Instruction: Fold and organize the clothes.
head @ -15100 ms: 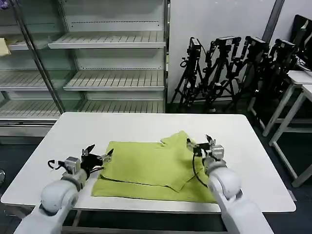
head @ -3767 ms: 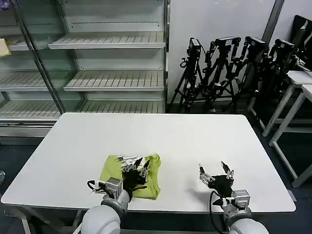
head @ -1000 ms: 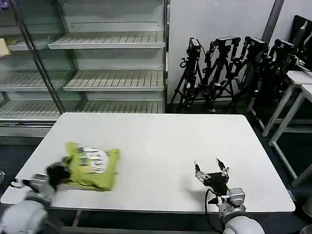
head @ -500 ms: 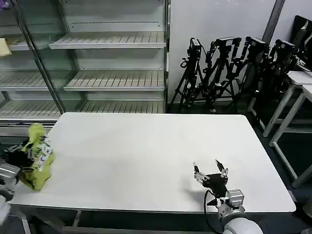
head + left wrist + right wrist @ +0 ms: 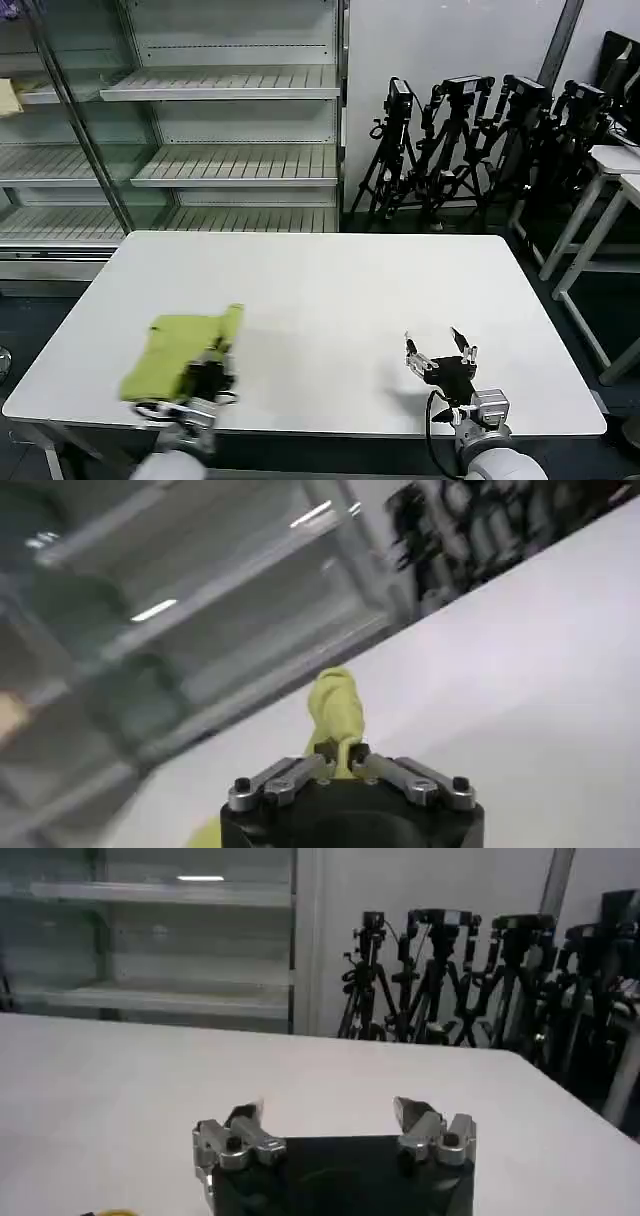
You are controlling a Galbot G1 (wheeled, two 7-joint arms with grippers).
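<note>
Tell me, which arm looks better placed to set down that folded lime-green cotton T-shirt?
Probably the left. The left gripper is shut on the lime yellow-green cotton T-shirt at the white table's near-left area. The right gripper hovers open, well apart.

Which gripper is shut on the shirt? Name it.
The left gripper, at the table's near left edge: it pinches the yellow-green shirt. The right gripper is open over bare table, holding nothing.

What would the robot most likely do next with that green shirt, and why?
Probably open the left pincer and let go. Its fingers are shut on the folded T-shirt, which is held up over the table's front left area. The right pincer hovers open, away from it.
</note>
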